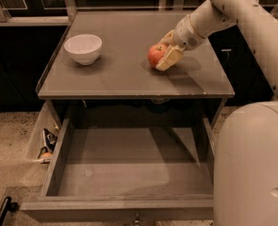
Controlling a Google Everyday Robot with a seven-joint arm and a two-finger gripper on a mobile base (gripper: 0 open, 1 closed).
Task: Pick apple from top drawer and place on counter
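Note:
The apple (154,54), red with a yellowish blush, rests on the counter (119,76) right of its middle. My gripper (161,54) reaches in from the upper right, and its tan fingers (169,58) are open at the apple's right side. The top drawer (129,173) is pulled fully out below the counter. Its grey floor is bare, and the small knob (137,217) shows at the front edge.
A white bowl (83,48) stands on the counter's left part. My arm's white body (251,168) fills the lower right beside the drawer. Small objects (46,145) lie in a clear bin left of the cabinet. Dark cabinets stand behind.

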